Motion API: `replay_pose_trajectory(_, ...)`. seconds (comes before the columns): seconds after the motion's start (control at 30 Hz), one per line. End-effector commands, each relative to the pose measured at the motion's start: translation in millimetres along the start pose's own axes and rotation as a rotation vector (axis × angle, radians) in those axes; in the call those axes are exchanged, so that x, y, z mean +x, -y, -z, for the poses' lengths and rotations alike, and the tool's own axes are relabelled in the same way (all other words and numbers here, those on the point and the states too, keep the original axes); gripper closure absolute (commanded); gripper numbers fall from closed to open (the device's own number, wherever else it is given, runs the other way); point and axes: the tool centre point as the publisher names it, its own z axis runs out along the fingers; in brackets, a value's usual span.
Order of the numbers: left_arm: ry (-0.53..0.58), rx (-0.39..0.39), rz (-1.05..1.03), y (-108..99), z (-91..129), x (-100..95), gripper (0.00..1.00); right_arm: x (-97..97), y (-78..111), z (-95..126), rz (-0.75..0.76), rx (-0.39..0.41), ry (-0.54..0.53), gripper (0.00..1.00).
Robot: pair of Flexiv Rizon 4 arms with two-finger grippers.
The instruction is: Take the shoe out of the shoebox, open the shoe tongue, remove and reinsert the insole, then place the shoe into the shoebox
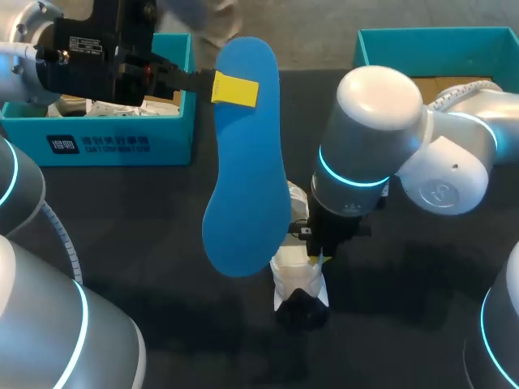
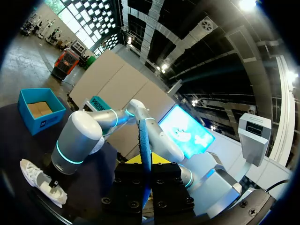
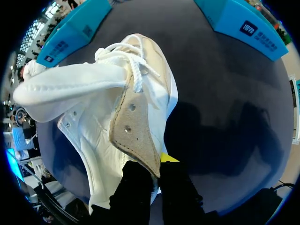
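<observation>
My left gripper [image 1: 235, 89] is shut on a blue insole [image 1: 246, 162], holding it by one end high above the table so it hangs down toward the shoe. In the left wrist view the insole [image 2: 145, 154] stands edge-on between the fingers. The white shoe [image 1: 298, 271] lies on the dark table under my right arm. My right gripper [image 1: 318, 259] is shut on the shoe's collar edge. In the right wrist view the shoe [image 3: 101, 108] fills the space ahead of the right gripper [image 3: 157, 164], its tongue folded outward and the laces bunched at the far end.
A teal shoebox [image 1: 105, 134] with paper inside stands at the back left. A second teal box [image 1: 438, 49] stands at the back right. The dark table [image 1: 162, 284] lies bare at front left.
</observation>
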Motion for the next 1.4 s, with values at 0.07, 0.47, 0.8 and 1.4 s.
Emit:
replay_pose_trajectory(0.07, 0.002, -0.004, 0.001, 1.3, -0.6, -0.2, 1.0, -4.2, 0.6, -8.1, 0.003, 0.014, -0.024, 1.0)
replay_pose_trajectory(0.47, 0.002, -0.004, 0.001, 1.3, -0.6, -0.2, 1.0, -12.7, 6.2, -18.2, 0.01, 0.026, -0.06, 1.0)
replay_pose_trajectory(0.8, 0.002, -0.004, 0.001, 1.3, -0.6, -0.2, 1.0, -18.8, 12.4, -20.9, 0.018, 0.039, -0.087, 0.0)
replay_pose_trajectory(1.4, 0.002, -0.004, 0.001, 1.3, -0.6, -0.2, 1.0, -28.8, 18.6, 34.3, -0.063, 0.095, -0.135, 0.0)
